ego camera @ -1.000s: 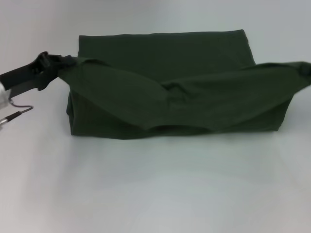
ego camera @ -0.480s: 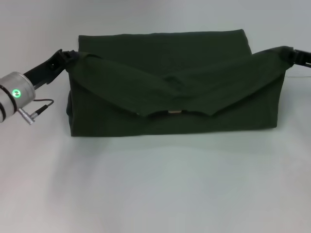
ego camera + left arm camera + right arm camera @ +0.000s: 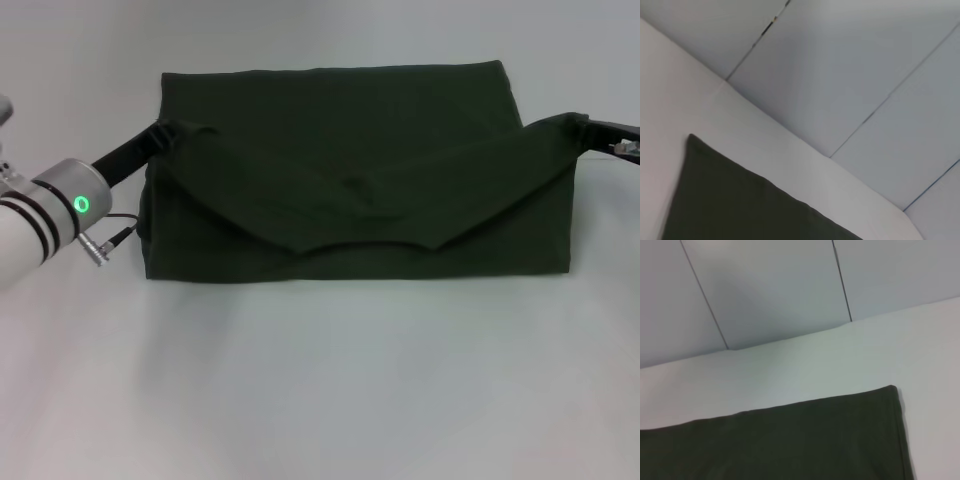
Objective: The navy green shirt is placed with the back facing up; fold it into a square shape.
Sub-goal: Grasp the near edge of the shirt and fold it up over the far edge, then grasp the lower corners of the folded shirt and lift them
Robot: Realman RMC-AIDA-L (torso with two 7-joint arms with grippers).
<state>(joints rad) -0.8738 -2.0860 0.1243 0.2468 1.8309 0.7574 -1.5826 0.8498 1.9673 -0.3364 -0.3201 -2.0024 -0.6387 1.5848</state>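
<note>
Navy green shirt (image 3: 340,170) partly folded on the worktop (image 3: 320,380); left gripper (image 3: 160,135) and right gripper (image 3: 590,128) each grasp a corner; final folds remain.

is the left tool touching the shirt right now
Touching. In the head view the left tool meets the raised left corner of the navy green shirt, whose fabric runs straight off its tip.

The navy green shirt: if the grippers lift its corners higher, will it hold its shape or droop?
The navy green shirt would probably droop: its pinched layer already sags between left gripper and right gripper. Soft fabric, unlikely to roll.
</note>
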